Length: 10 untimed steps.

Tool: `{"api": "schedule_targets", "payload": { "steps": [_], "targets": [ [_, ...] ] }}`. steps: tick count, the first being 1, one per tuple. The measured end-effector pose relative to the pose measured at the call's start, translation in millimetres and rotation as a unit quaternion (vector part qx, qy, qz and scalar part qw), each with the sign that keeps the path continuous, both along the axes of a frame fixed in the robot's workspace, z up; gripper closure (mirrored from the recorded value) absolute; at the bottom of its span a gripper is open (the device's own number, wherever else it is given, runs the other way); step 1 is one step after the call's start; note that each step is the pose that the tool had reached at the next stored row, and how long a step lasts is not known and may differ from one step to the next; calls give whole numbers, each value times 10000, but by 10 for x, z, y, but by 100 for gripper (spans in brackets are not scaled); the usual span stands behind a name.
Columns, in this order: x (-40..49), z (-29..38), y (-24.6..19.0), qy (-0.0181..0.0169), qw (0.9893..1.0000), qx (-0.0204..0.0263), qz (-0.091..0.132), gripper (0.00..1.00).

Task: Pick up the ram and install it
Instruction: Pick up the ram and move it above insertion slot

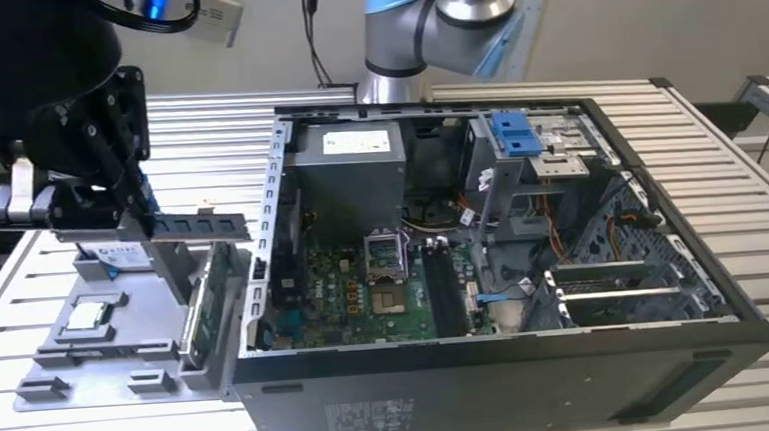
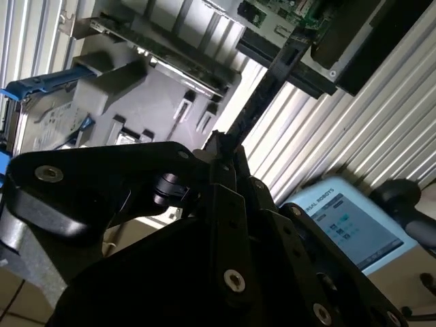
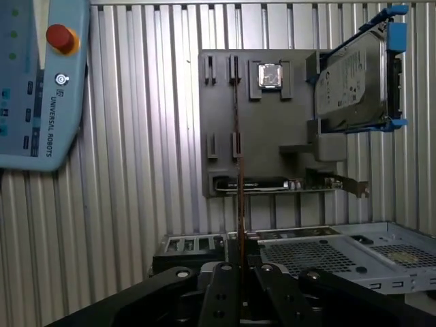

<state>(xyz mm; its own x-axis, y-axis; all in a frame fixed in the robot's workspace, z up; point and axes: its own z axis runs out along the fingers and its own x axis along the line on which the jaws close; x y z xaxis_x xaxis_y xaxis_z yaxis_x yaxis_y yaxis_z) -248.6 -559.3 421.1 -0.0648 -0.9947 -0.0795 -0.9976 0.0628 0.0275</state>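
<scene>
Ram clamped in gripper, long axis level, pointing toward case.

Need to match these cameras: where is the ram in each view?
Exterior view: ram in the gripper, level above the grey tray, at the exterior view's left.
First wrist view: thin edge-on strip in front of the tray.
Second wrist view: dark edge-on strip beside the tray.
Shared landmark: the grey tray.

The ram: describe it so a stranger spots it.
At the exterior view's left, beside the open black computer case, the black gripper hangs over a grey tray. It grips the ram, a long narrow dark stick of black chips, unlike the green card below.
</scene>
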Motion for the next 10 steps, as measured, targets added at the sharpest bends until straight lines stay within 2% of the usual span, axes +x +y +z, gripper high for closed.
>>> {"api": "schedule_targets", "payload": {
  "steps": [10],
  "targets": [
    [390, -5, 0, 1, 9999, 0, 108, 85]
  ]
}}
